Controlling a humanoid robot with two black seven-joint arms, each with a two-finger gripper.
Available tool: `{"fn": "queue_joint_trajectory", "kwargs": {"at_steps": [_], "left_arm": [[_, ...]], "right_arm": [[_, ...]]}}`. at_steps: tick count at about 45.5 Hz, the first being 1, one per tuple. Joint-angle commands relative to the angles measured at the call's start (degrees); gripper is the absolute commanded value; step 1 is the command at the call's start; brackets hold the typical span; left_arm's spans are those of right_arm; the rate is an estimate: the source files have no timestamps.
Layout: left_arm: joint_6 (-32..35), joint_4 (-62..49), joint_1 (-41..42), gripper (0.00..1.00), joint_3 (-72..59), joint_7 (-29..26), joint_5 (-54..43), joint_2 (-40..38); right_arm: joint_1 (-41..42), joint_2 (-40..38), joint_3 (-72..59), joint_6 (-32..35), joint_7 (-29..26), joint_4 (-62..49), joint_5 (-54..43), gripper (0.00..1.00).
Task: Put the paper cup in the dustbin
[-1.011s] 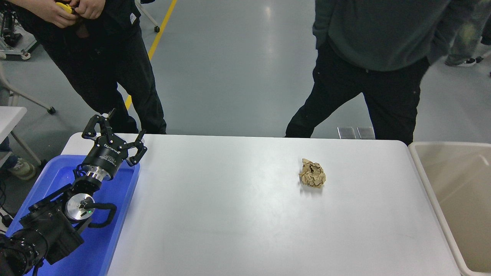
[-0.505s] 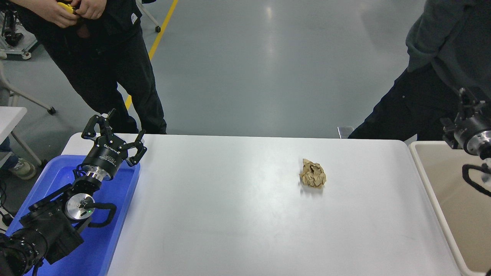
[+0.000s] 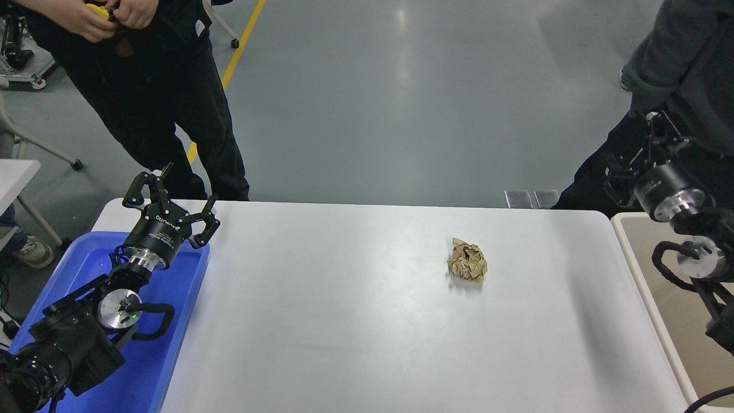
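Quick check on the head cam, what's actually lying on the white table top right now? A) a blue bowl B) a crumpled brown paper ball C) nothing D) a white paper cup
B: lying on the white table, apart from the blue tray, is the crumpled brown paper ball, right of centre; no paper cup shows in this view.

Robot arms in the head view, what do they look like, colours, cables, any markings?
Both arms are black. The left claw has slim skeletal linkage fingers on a round black body with small white lettering, then a silver ring. A silver disc with a green light sits at the wrist beside a looping black cable. The right claw has the same build: black linkage fingers, silver ring, silver disc and looped black cable.
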Motion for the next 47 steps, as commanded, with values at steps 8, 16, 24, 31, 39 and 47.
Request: {"fn": "queue_joint_trajectory", "kwargs": {"at_steps": [8,16,24,31,39,47], "left_arm": [[0.0,0.0,0.0,1.00,0.0,0.0,-0.1,0.0],[0.1,0.0,0.0,1.00,0.0,0.0,-0.1,0.0],[0.0,0.0,0.0,1.00,0.0,0.0,0.0,0.0],[0.1,0.0,0.0,1.00,0.0,0.0,0.0,-0.1],[0.0,0.1,0.0,1.00,0.0,0.0,0.0,-0.1],[0.0,0.1,0.0,1.00,0.0,0.0,0.0,-0.1]], "right_arm": [[-5.7,3.5,2.1,1.1,4.8,0.8,0.0,1.00],[-8.2,5.0,2.1,1.1,5.3,0.7,0.0,0.99],[-8.9,5.8,2.1,1.1,6.5,0.7,0.0,0.99],[-9.1,5.8,2.0,1.1,6.6,0.7,0.0,0.99],[-9.1,5.7,1.7,1.1,6.6,0.6,0.0,0.99],[-9.1,5.8,1.3,1.1,6.6,0.5,0.0,1.00]]}}
